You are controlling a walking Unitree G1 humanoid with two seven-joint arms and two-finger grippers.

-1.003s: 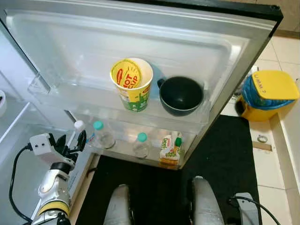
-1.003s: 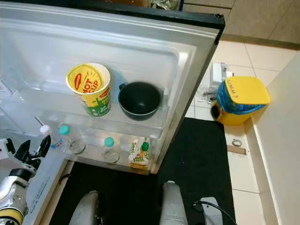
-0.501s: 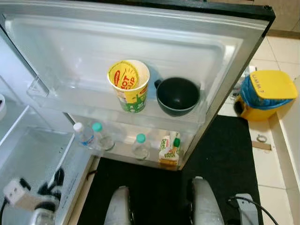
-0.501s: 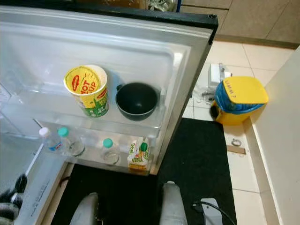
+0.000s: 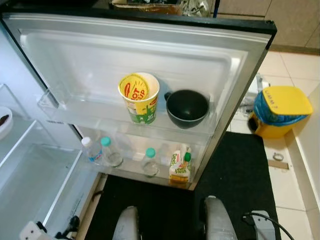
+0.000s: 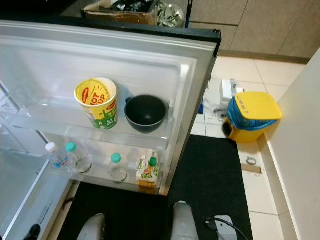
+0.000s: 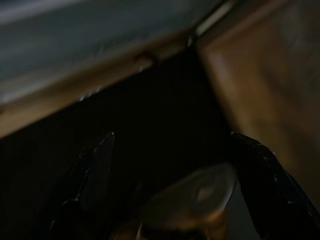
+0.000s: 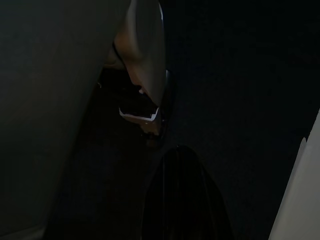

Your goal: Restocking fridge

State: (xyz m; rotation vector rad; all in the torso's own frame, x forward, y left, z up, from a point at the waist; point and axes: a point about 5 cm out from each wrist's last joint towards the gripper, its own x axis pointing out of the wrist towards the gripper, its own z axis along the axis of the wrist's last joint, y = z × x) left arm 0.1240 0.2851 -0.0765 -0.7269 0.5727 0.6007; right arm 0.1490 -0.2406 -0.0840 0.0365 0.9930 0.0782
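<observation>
I see fridge door point(image 5: 150, 45) open, filling upper frame. Noodle cup point(image 5: 139, 97) beside dark bowl point(image 5: 187, 106) on middle door shelf. Three water bottles point(image 5: 93, 150) and carton point(image 5: 180, 166) on lower shelf. Left gripper point(image 7: 175, 200) low, jaws apart, empty. Right jaws: cannot tell.

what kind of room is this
Most likely a home kitchen: an open fridge door with bottles and a noodle cup in its shelves, a tiled floor, and a yellow-lidded bin beside it.
</observation>
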